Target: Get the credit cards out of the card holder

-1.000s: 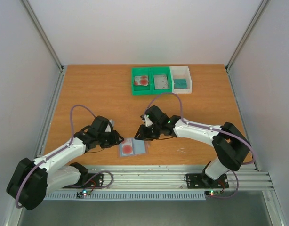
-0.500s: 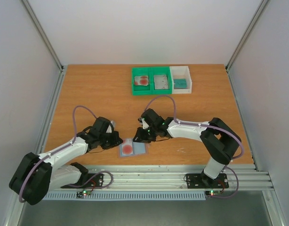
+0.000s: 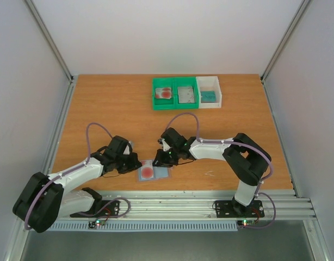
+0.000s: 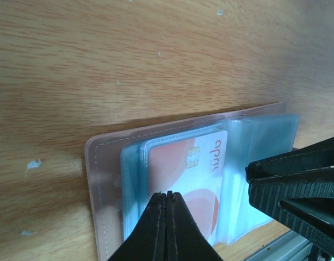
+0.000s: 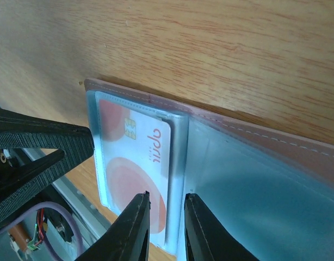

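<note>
Open card holder, beneath right end effector

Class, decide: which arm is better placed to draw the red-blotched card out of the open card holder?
Probably right: the right fingers stand slightly apart astride the edge of the card by the fold. The left fingers are shut over its face, likely steadying the card holder.

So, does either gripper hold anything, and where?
Nothing seems gripped: the left gripper is shut, empty, over the card holder; the right gripper is open astride the credit card edge.
</note>
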`<state>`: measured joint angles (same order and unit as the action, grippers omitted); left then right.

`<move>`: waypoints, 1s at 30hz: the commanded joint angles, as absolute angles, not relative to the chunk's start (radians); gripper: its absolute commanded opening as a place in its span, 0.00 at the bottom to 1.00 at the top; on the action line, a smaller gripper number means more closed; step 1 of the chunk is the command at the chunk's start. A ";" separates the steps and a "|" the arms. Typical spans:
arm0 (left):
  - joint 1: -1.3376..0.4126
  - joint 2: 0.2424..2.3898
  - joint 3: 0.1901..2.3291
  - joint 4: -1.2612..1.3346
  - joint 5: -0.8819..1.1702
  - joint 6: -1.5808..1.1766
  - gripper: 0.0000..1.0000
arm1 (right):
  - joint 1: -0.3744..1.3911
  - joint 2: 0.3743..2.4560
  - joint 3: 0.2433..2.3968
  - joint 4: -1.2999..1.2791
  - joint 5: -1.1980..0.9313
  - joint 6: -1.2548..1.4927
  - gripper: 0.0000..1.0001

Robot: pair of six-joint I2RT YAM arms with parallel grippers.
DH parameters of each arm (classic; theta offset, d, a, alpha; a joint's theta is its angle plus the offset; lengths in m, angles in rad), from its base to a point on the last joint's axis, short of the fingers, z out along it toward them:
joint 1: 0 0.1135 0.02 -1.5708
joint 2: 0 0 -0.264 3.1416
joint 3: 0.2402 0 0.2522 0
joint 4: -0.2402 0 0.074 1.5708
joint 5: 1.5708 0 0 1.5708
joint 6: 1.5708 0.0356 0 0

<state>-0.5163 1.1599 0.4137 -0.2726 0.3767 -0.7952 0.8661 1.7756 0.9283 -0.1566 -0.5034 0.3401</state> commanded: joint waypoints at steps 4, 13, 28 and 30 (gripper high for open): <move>-0.514 1.157 0.381 -0.241 0.373 -0.769 0.00 | 0.882 1.810 0.945 -0.107 -0.528 0.352 0.20; -0.514 1.192 0.364 -0.203 0.394 -0.775 0.00 | 0.885 1.841 0.945 -0.086 -0.542 0.359 0.17; -0.513 1.201 0.337 -0.169 0.390 -0.792 0.02 | 0.890 1.813 0.936 -0.053 -0.549 0.338 0.01; -0.514 1.206 0.336 -0.158 0.397 -0.796 0.03 | 0.889 1.799 0.925 -0.060 -0.533 0.335 0.01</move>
